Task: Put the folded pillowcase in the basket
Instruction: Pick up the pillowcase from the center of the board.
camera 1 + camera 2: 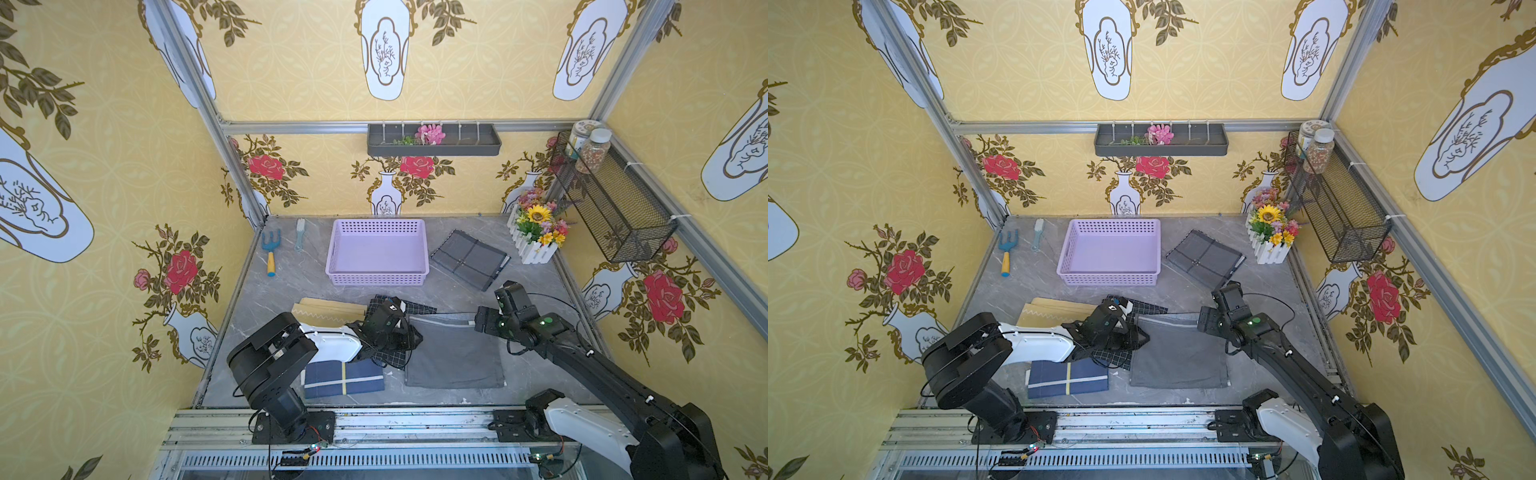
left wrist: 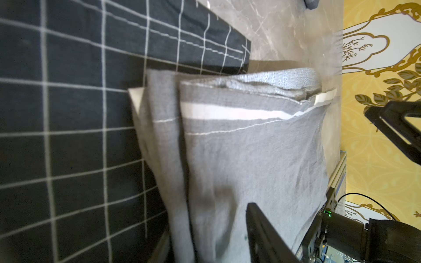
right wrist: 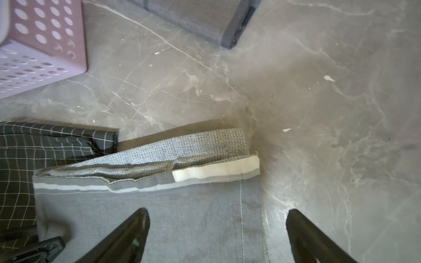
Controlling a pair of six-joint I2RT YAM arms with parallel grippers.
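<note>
The folded pillowcase (image 1: 455,357) (image 1: 1179,357) is plain grey and lies flat at the table's front middle. The lilac basket (image 1: 376,280) (image 1: 1108,279) stands empty behind it, and one corner shows in the right wrist view (image 3: 41,34). My left gripper (image 1: 409,334) (image 2: 207,225) is at the pillowcase's left edge. Its jaws are part closed, with a raised ridge of the grey cloth (image 2: 250,148) between them and a gap still showing. My right gripper (image 1: 484,324) (image 3: 216,214) hangs open over the pillowcase's far right corner (image 3: 182,216), one finger above the cloth and one above the bare table.
A black checked cloth (image 1: 417,308) lies under the left gripper. Left of it are a tan cloth (image 1: 328,311) and a navy folded cloth (image 1: 343,379). A grey plaid cloth (image 1: 469,259), a flower planter (image 1: 536,239), a garden fork (image 1: 271,253) and a brush (image 1: 300,235) are further back.
</note>
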